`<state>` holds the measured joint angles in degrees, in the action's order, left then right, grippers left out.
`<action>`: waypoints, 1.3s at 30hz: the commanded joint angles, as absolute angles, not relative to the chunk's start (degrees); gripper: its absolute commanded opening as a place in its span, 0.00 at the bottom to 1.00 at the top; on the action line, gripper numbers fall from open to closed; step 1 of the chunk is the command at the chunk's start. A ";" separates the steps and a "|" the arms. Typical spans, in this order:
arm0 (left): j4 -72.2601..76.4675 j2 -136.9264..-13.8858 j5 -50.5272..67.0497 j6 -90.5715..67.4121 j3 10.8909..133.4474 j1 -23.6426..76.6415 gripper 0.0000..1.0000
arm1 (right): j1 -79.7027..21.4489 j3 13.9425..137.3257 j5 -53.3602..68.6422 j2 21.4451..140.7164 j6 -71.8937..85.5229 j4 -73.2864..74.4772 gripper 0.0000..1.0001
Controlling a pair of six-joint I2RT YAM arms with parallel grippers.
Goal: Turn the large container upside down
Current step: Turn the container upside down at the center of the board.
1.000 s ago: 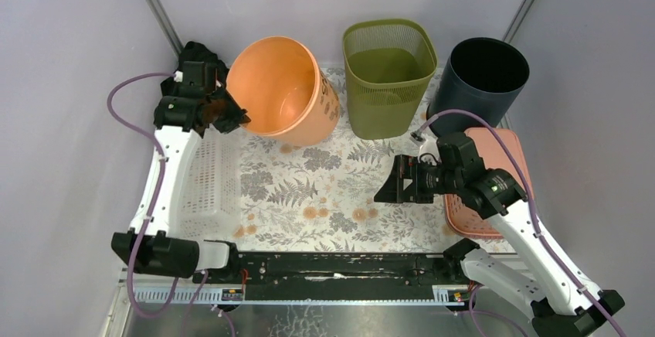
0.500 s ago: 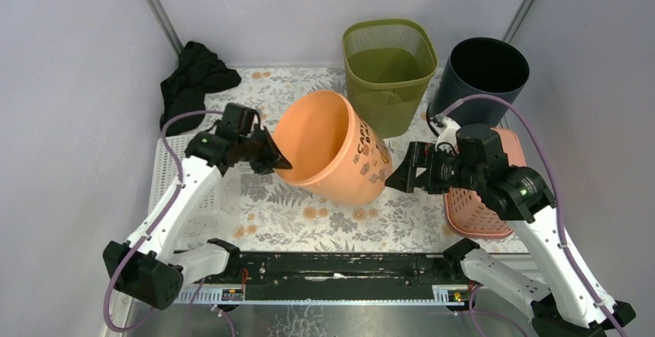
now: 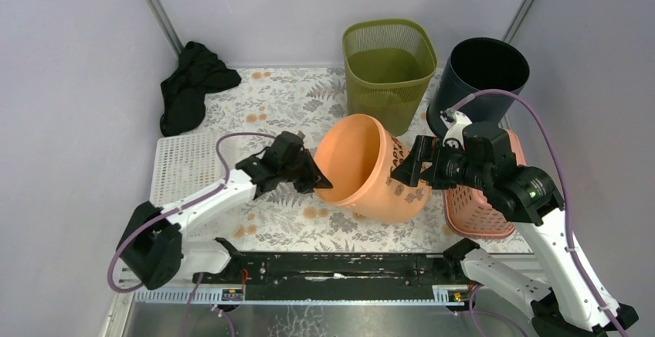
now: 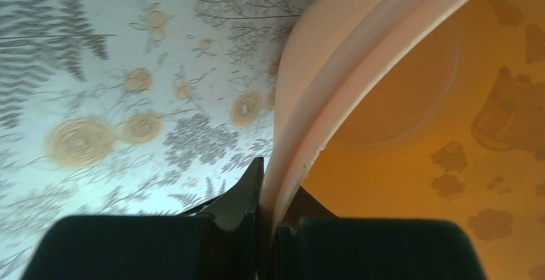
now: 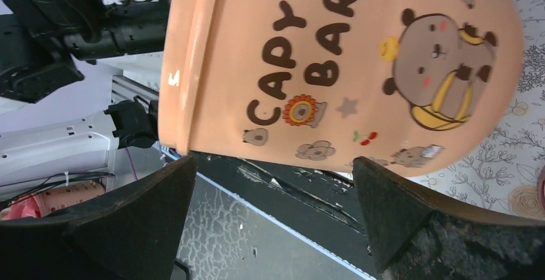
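Bright, even light (wrist views soft)

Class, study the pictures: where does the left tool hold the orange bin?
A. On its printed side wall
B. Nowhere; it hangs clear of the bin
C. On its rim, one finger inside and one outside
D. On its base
C: in the left wrist view the left tool is shut on the rim of the orange bin, with one finger on each side of the wall.

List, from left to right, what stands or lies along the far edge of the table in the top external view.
black cloth → green mesh bin → dark round bin
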<state>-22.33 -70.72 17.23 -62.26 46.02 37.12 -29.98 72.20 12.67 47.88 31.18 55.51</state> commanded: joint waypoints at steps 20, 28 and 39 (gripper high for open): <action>-12.21 -81.95 6.02 -54.11 42.81 40.69 0.57 | -29.87 71.12 11.12 47.12 31.03 54.26 0.99; -18.33 -81.46 3.00 -51.59 41.32 40.69 0.67 | -29.81 70.16 11.75 47.11 31.39 53.71 0.99; -32.57 -75.95 -0.22 -52.08 44.69 40.76 0.92 | -29.83 68.45 12.13 47.23 31.64 53.17 0.99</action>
<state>-25.82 -79.48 2.09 -52.31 42.22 40.77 -29.98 68.58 12.53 47.46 31.40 55.37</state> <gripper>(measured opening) 0.877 0.993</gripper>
